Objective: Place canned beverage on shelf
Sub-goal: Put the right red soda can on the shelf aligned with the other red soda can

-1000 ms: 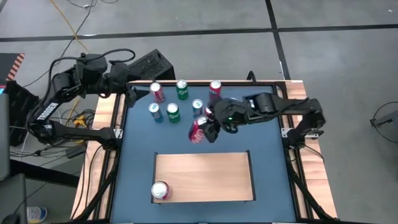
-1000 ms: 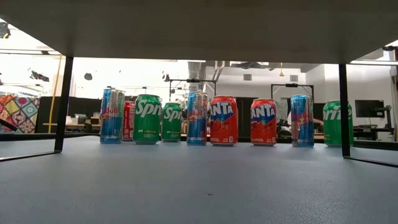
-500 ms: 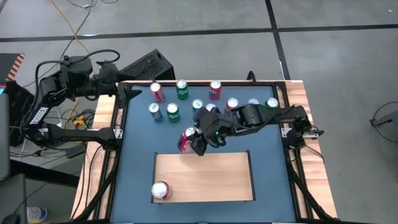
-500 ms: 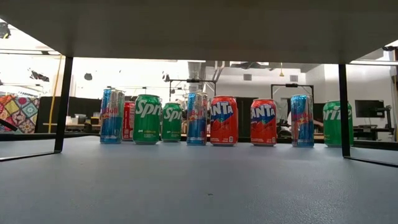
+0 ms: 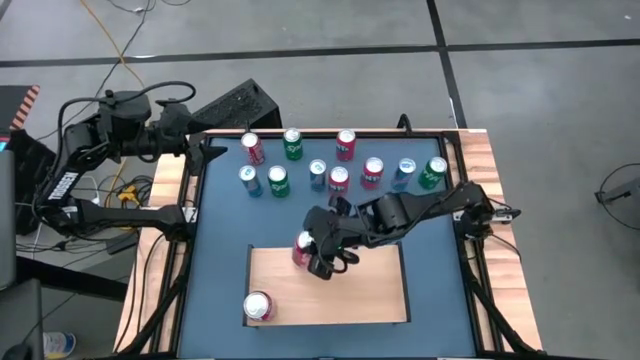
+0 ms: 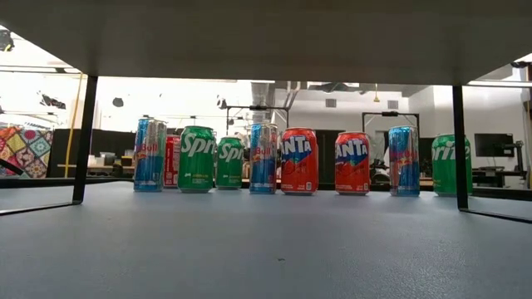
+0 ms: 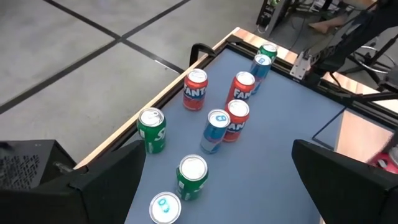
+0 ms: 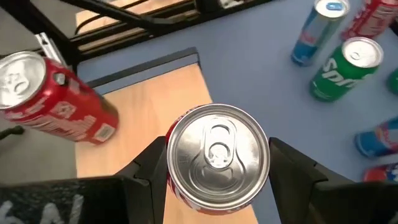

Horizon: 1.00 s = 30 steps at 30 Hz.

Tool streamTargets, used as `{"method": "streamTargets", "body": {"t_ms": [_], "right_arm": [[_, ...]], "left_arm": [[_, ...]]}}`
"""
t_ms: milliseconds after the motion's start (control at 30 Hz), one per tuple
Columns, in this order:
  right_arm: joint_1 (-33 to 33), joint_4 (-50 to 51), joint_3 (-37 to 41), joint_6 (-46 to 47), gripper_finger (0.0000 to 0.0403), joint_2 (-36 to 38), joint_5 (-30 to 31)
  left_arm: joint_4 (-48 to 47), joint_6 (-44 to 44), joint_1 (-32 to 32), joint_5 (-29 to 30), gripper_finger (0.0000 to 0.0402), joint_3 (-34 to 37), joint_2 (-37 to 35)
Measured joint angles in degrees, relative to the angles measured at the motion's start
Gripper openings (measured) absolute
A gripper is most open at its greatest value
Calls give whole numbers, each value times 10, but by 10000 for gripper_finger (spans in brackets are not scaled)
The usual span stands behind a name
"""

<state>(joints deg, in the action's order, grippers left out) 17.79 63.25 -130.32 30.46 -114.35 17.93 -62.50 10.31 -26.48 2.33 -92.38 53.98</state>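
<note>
1. Since a second ago the right pincer [image 5: 318,252] has carried its red can [image 5: 303,247] from beside the can rows to the shelf's [image 5: 370,290] far edge.
2. Its fingers are clamped on the can, which seems not yet set down.
3. Another red can [image 5: 258,306] already stands at the shelf's near left corner.
4. The left pincer [image 5: 205,150] waits, spread wide, at the table's [image 5: 220,230] far left corner.
5. Readable labels: "Sprite" can [image 6: 197,159], "Fanta" can [image 6: 299,161].
</note>
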Motion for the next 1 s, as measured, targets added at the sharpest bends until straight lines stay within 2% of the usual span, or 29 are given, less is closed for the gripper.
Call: {"method": "streamTargets", "body": {"t_ms": [667, 1000], "right_arm": [[18, 16, 0, -53, 204, -5, -10], [19, 85, -1, -72, 204, -4, -15]], "left_arm": [[-1, 14, 0, 0, 391, 0, 0], [-2, 11, 0, 0, 391, 0, 0]]}}
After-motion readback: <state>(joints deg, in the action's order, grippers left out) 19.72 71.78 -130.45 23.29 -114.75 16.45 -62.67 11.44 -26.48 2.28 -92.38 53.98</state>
